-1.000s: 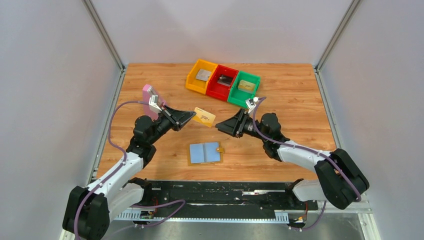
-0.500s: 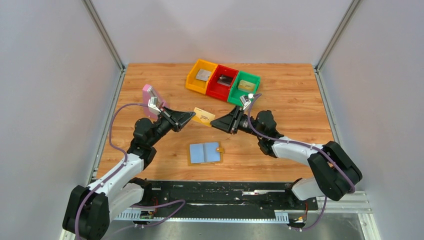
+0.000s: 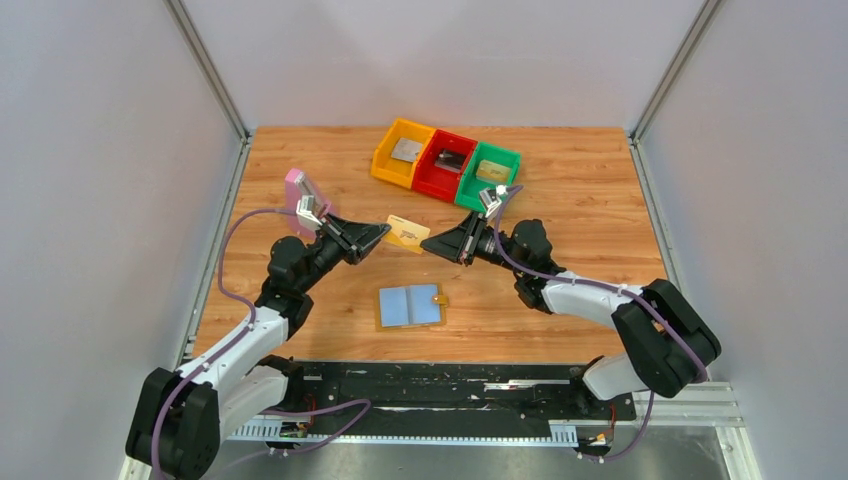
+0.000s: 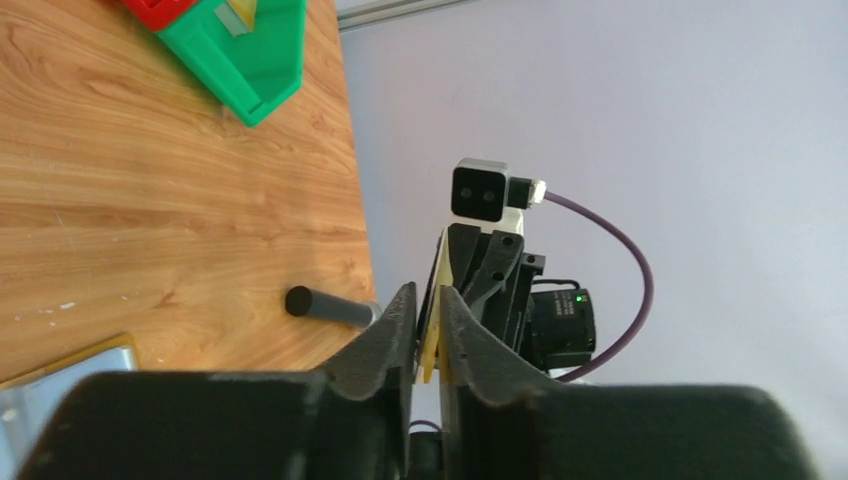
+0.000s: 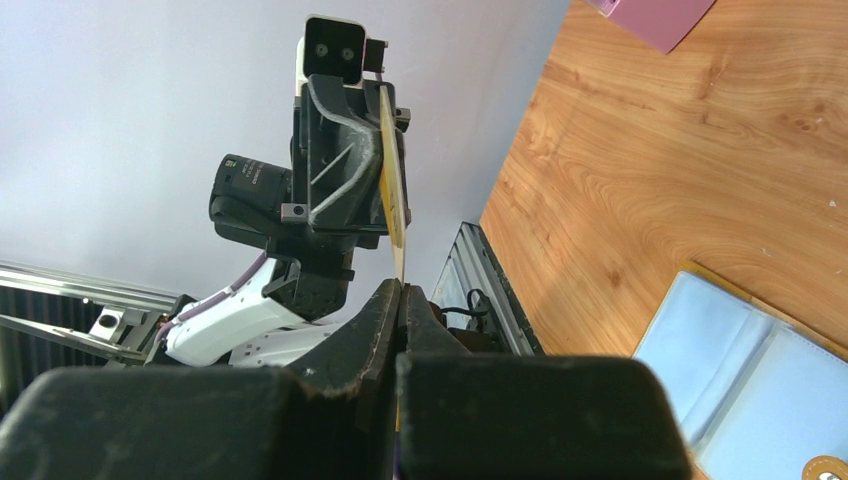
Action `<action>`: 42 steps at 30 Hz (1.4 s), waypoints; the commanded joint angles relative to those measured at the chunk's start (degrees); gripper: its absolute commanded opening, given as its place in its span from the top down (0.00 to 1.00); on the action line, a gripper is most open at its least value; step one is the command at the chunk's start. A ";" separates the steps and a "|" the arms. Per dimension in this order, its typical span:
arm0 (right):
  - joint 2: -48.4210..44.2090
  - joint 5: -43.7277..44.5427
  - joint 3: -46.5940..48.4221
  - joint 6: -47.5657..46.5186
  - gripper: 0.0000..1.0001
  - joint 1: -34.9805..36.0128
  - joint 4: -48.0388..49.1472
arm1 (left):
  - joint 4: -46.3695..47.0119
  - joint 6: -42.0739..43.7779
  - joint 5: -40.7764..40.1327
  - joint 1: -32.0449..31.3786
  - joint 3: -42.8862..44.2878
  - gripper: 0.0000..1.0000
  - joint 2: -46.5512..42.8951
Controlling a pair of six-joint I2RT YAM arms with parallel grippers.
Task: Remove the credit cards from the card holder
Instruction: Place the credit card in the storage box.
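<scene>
The golden credit card (image 3: pixel 409 233) is held above the table, clenched at its right edge by the right gripper (image 3: pixel 427 247). The left gripper (image 3: pixel 387 231) straddles the card's left edge, and it cannot be told whether it grips. The card's print is illegible. The card holder (image 3: pixel 411 306) lies open on the table, just nearer.

Bins (image 3: pixel 430 183) block the back, a pink block (image 3: pixel 293 185) the left; room lies right of the card holder (image 3: pixel 410 306).
</scene>
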 commanded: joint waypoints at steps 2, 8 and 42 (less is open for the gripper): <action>-1.81 1.16 2.02 -2.21 1.00 -0.28 0.72 | 0.78 1.09 -0.42 0.23 0.13 0.64 -0.62; -3.36 -1.81 3.84 -4.20 1.00 -3.36 -5.63 | -7.92 5.57 0.19 0.17 2.64 0.38 -2.64; 20.56 -10.32 49.79 -32.40 1.00 -34.56 -69.60 | -64.44 57.83 2.08 -0.24 33.46 0.00 -1.39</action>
